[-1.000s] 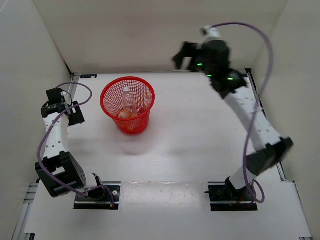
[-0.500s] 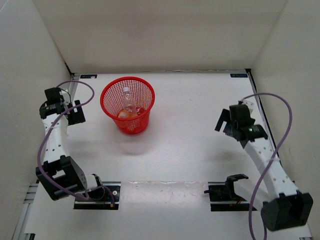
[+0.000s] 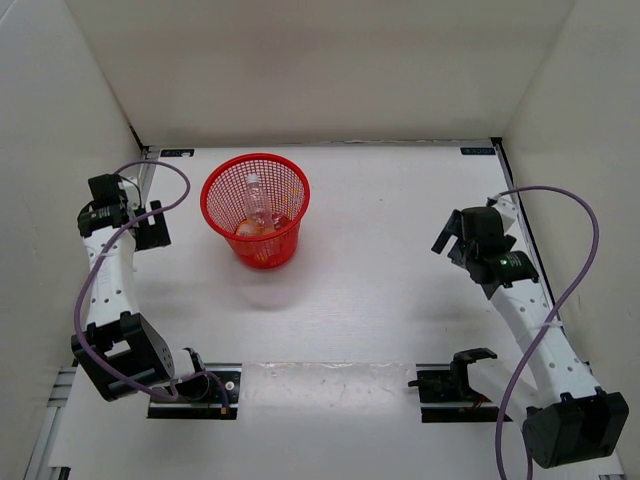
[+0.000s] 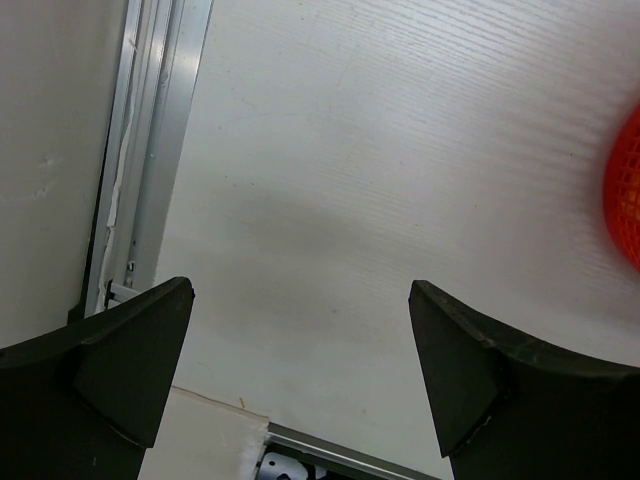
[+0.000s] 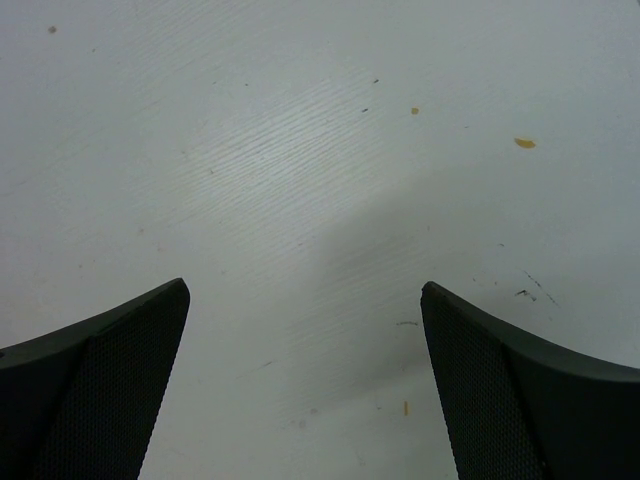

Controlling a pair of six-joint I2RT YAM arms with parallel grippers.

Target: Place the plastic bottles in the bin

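Observation:
The red mesh bin (image 3: 255, 208) stands upright at the back left of the table; a sliver of its red wall (image 4: 626, 200) shows at the right edge of the left wrist view. Inside it a clear bottle (image 3: 254, 196) leans upright, and orange-filled bottles (image 3: 262, 227) lie at the bottom. My left gripper (image 3: 152, 226) hangs open to the left of the bin, near the table's left rail, with only bare table between its fingers (image 4: 300, 290). My right gripper (image 3: 453, 238) is open above bare table at the right side, empty (image 5: 305, 290).
White walls enclose the table on three sides. An aluminium rail (image 4: 150, 140) runs along the left table edge, close to the left gripper. Both arm bases (image 3: 195, 385) sit at the near edge. Small specks (image 5: 524, 143) mark the tabletop under the right gripper.
The right arm swung down from high at the back wall to low over the right side of the table, then barely shifted. The left arm and the bin stayed put.

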